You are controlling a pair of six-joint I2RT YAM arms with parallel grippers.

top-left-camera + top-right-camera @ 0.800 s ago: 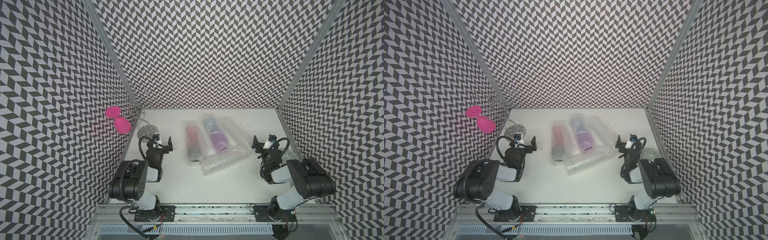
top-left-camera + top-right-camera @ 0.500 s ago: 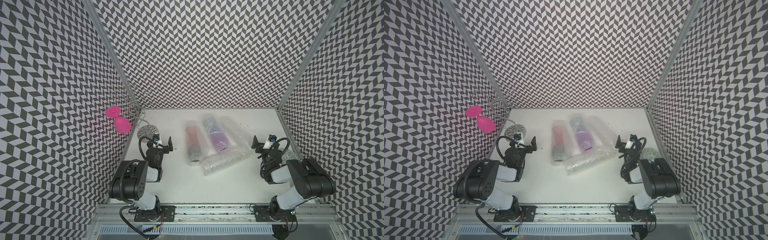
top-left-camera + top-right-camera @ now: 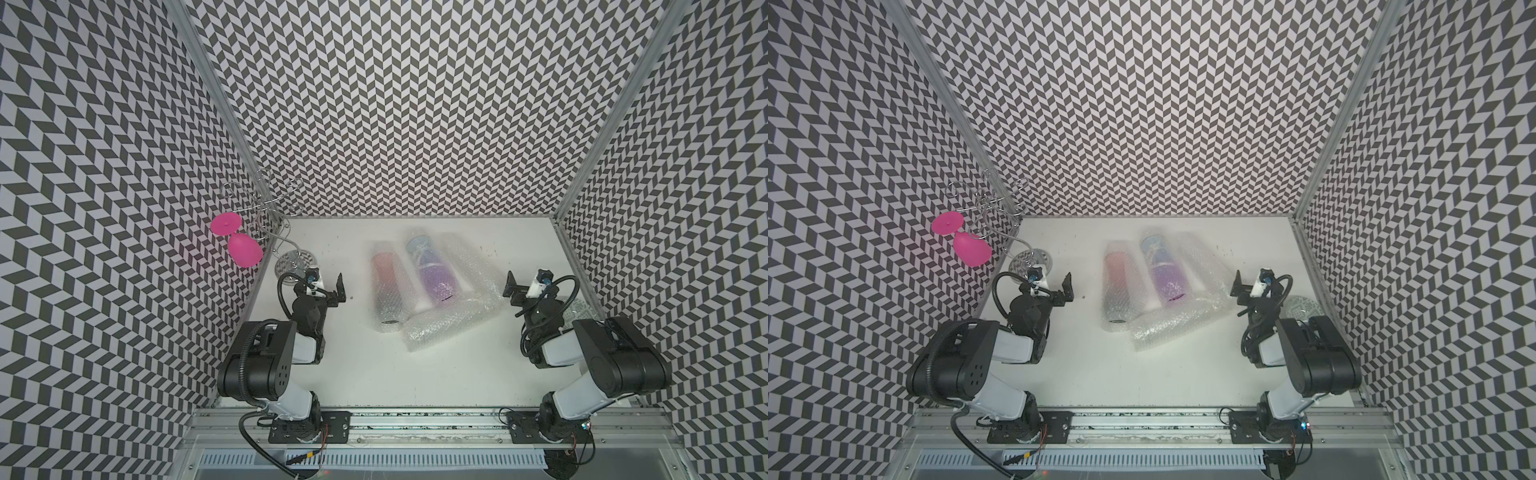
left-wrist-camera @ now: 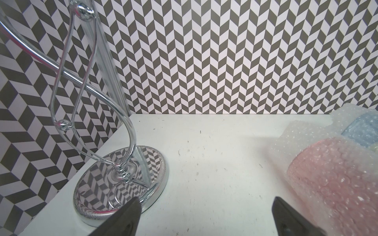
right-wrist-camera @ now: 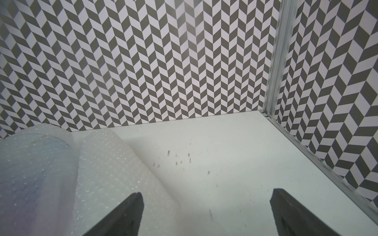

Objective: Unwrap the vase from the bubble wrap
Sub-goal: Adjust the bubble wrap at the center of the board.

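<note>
A chrome rack (image 4: pixel 122 173) stands in the table's (image 3: pixel 374 374) left corner with a pink glass (image 3: pixel 244 248) hung on it (only the top views show the glass). Mid-table lies the bubble wrap (image 3: pixel 451 322), still around a pink vase (image 3: pixel 384 286) and a blue-purple vase (image 3: pixel 432 276). The left gripper (image 4: pixel 206 201) and right gripper (image 5: pixel 206 192) both gape wide and empty, flanking the wrap, each near it without touching.
</note>
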